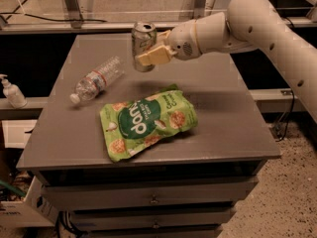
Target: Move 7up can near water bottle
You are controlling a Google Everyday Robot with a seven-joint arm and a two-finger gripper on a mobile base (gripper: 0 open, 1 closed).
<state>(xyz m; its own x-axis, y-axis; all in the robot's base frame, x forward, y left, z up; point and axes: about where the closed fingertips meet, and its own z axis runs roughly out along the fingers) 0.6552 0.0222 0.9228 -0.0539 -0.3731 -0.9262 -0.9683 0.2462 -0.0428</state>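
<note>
The 7up can [143,41], silvery with green markings and a pull-tab top, is held upright in the air above the back middle of the grey table [223,118]. My gripper [148,53] is shut on the can, its cream-coloured fingers [154,57] clamped across the can's front, the white arm reaching in from the right. The water bottle [96,79], clear with a white cap and a red-and-white label, lies on its side on the table's left part, below and left of the can, with a gap between them.
A large green snack bag [147,122] lies flat in the table's middle front, below the can. A white pump dispenser bottle [12,92] stands on a lower ledge at far left. Drawers run below the table's front edge.
</note>
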